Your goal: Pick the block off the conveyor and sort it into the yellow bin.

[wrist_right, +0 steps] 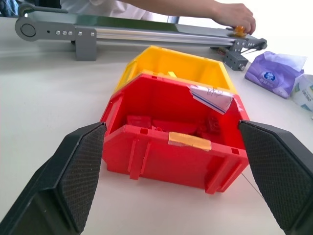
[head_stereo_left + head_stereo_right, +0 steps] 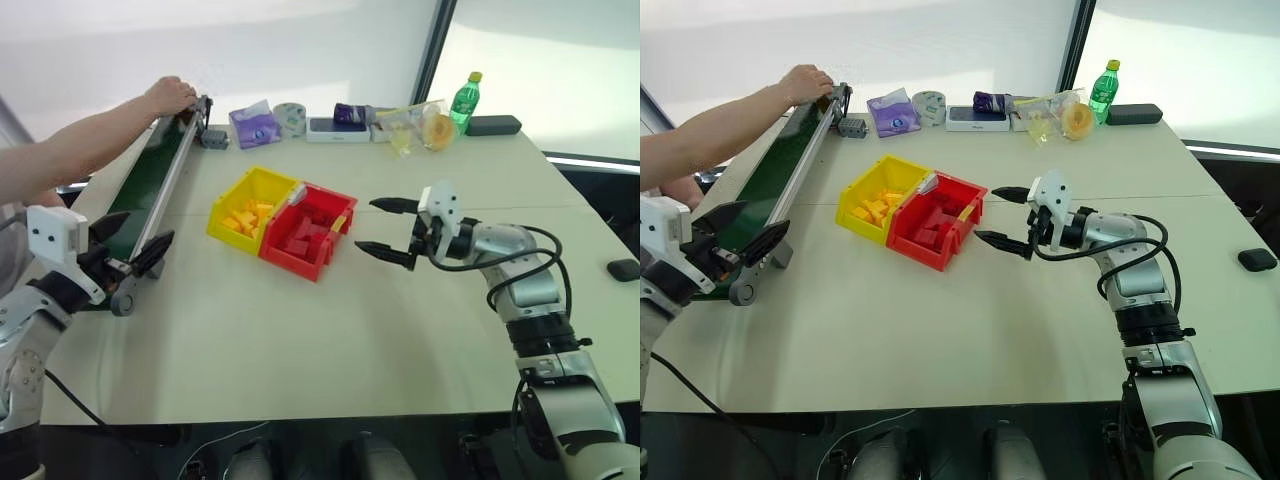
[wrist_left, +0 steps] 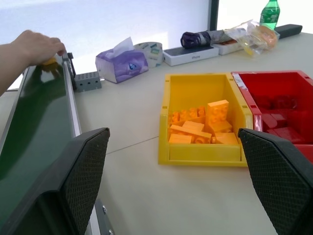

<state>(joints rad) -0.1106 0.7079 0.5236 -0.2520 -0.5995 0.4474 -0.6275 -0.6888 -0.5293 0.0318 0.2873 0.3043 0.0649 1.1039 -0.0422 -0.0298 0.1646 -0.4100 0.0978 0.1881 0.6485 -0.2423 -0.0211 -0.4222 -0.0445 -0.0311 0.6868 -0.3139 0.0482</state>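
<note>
The conveyor runs along the table's left side, away from me. At its far end a person's hand rests on the belt with the small yellow-orange block under its fingers. The yellow bin sits mid-table holding several yellow bricks, touching a red bin on its right. My left gripper is open and empty at the conveyor's near end. My right gripper is open and empty just right of the red bin, pointing at it.
Along the table's far edge lie a purple tissue pack, a tape roll, a white box, snack bags, a green bottle and a dark case. A small black object lies at the right edge.
</note>
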